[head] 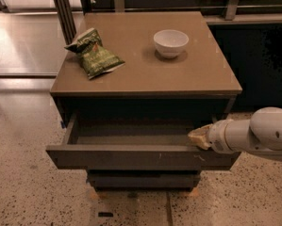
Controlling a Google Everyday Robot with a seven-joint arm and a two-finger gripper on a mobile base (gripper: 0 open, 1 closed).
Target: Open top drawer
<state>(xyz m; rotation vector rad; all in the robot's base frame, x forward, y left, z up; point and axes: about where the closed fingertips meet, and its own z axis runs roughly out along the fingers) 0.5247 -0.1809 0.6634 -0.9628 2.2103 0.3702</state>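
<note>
The top drawer (131, 157) of a brown cabinet stands pulled out toward me, its shallow grey box open and bare inside. Its dark front carries small pale scratches right of centre. My gripper (199, 137) comes in from the right on a white arm and rests at the drawer's right end, just behind the top edge of the front. Two narrower drawer fronts (143, 179) below stay shut.
On the cabinet top (187, 74) lie a green snack bag (94, 54) at the left and a white bowl (170, 42) at the back right. Speckled floor surrounds the cabinet; a dark panel stands to the right, metal posts behind.
</note>
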